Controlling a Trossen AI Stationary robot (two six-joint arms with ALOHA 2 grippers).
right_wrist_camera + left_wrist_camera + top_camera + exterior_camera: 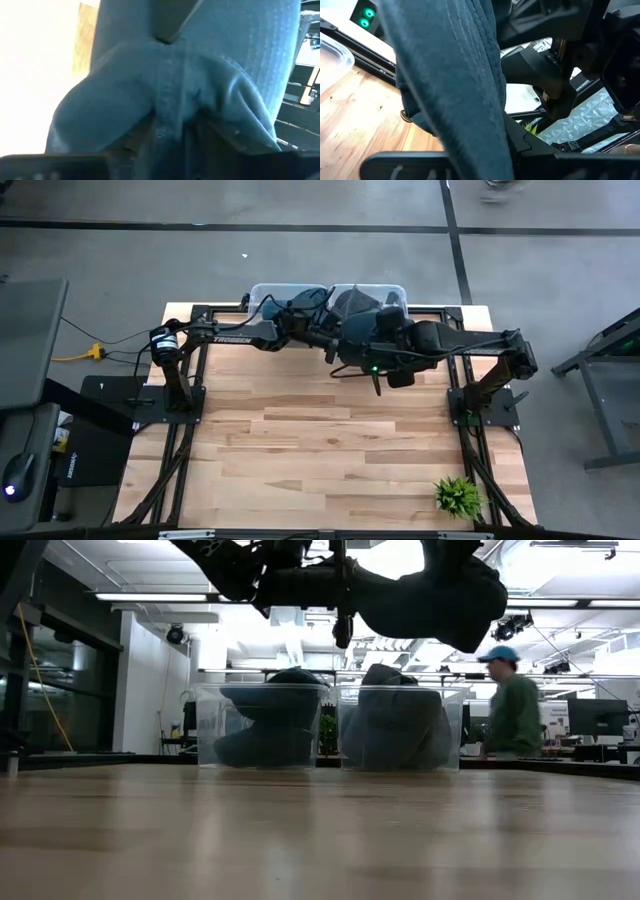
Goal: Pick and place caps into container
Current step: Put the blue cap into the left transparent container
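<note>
A dark slate cap hangs in the air between both arms, just in front of the far bins; in the low view the cap is high above the table. My left gripper reaches it from the left and my right gripper from the right, both shut on it. Its fabric fills the left wrist view and the right wrist view. Two clear bins stand at the far edge, the left bin and the right bin, each with caps lying inside. My left gripper pinches a hanging fold of the cap's fabric between its two fingers. The cap is lifted clear of the table, and the cloth runs slack past the fingers. Which part of the cap this is, I cannot tell. My right gripper pinches the cap's crown at a stitched seam, where the fabric bunches up between the fingers. The cap is clear of the table. The fingers themselves are mostly hidden by the cloth.
The two bins sit side by side against the table's far edge. A small green plant stands at the near right corner. Bare wood spreads across the middle and near side. A person stands in the room beyond.
</note>
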